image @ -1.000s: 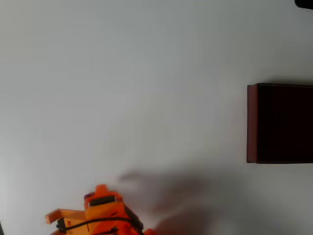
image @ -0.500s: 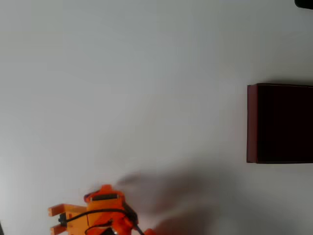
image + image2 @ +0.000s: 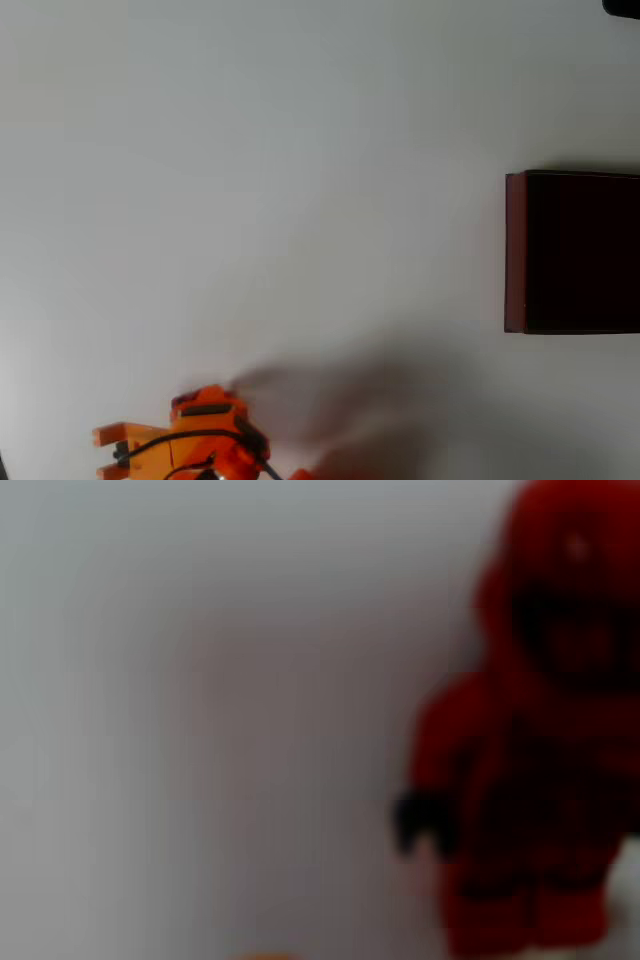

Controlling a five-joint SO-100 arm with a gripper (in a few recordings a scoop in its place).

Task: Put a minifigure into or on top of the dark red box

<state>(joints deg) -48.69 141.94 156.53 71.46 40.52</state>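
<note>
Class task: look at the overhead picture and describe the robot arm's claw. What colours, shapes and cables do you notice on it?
In the overhead view, the claw is bright orange plastic with blocky, angular parts and flat prongs pointing to the left of the picture. A thin black cable loops across its body, and a dark slot-like panel sits on its upper part. No markings can be made out.

From overhead I see the box at the right edge of the surface, about mid-height. The claw sits far left of the box and lower, at the bottom edge, well apart from it. On my wrist view the figure stands at right, close and blurred.
</note>
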